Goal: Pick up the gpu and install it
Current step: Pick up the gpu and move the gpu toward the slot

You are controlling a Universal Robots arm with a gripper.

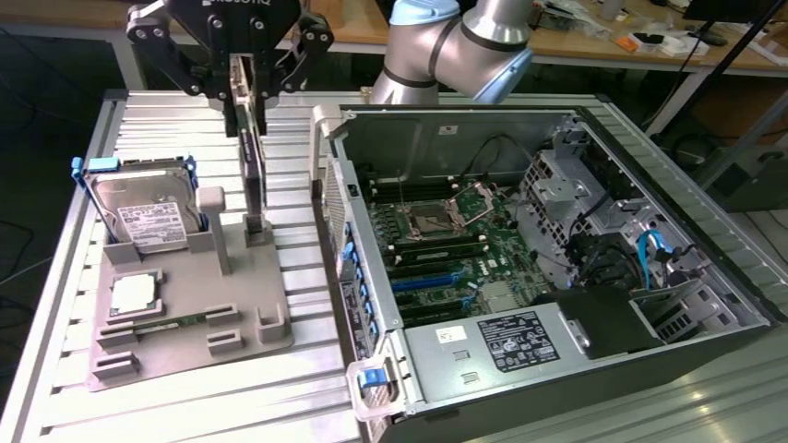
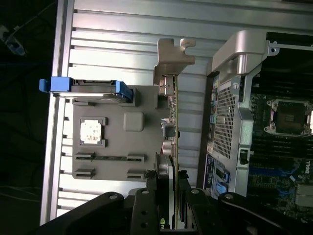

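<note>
On the exterior view's left, a hard drive point(image 1: 146, 220) leans in a grey fixture point(image 1: 234, 305). Beside it, the gripper point(image 1: 249, 115) fingers pinch the gpu point(image 1: 253, 175), upright at its stand slot. On the right, the open computer case point(image 1: 459, 138) awaits. Grasped, not yet installed.

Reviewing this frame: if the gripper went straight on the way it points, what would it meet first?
The gpu: the gripper points down, jaws seemingly shut on the upright card's top. Going on would press the card into the grey holder it stands in, though depth is unclear.
</note>
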